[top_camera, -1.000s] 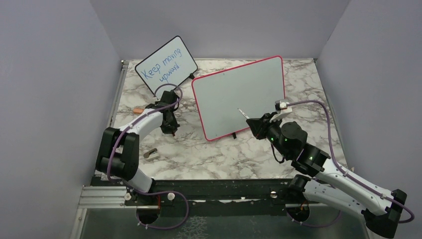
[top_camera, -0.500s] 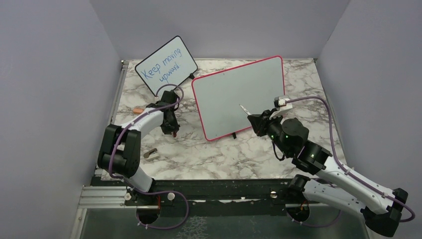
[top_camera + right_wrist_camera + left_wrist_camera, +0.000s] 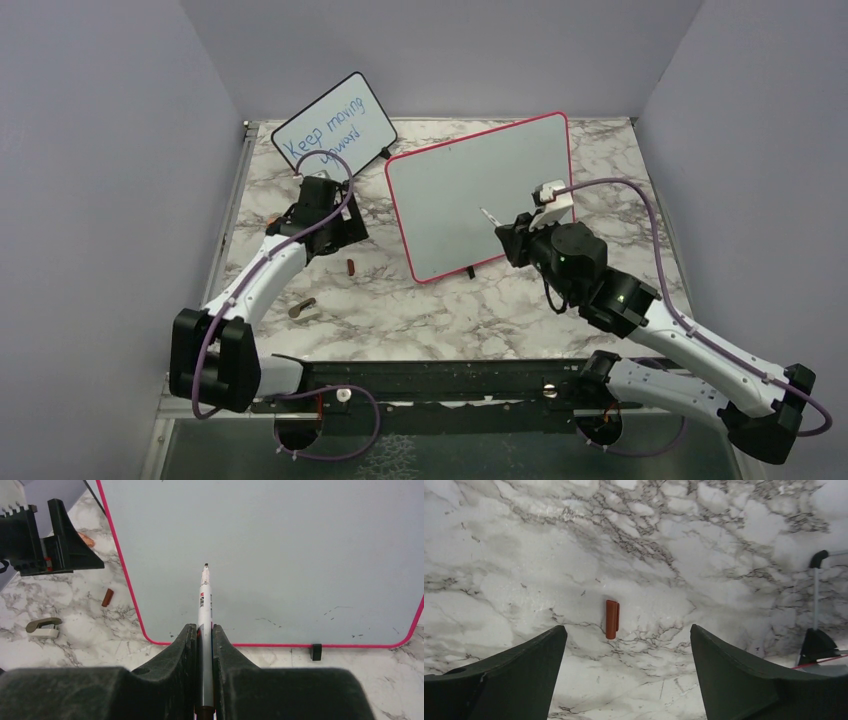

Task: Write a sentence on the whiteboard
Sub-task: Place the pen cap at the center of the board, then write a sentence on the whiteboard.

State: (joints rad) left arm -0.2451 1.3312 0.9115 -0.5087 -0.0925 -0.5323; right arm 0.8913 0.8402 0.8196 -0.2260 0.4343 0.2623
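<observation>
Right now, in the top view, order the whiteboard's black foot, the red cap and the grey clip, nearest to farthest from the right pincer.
1. black foot, just left of the right pincer, under the whiteboard's near edge.
2. red cap, left of the board.
3. grey clip, farthest left, lower in view.

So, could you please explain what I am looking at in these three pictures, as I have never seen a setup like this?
These are two robot arms bolted to the near edge of a marble table. One picture looks down from above; the other two come from cameras on each wrist, so each shows its own claw. The left claw is open and empty, above a small red cap lying on the table. The right claw is shut on a marker, pointing at the red-framed whiteboard, which has no writing yet. A smaller board with blue handwriting stands at the back left.
</observation>
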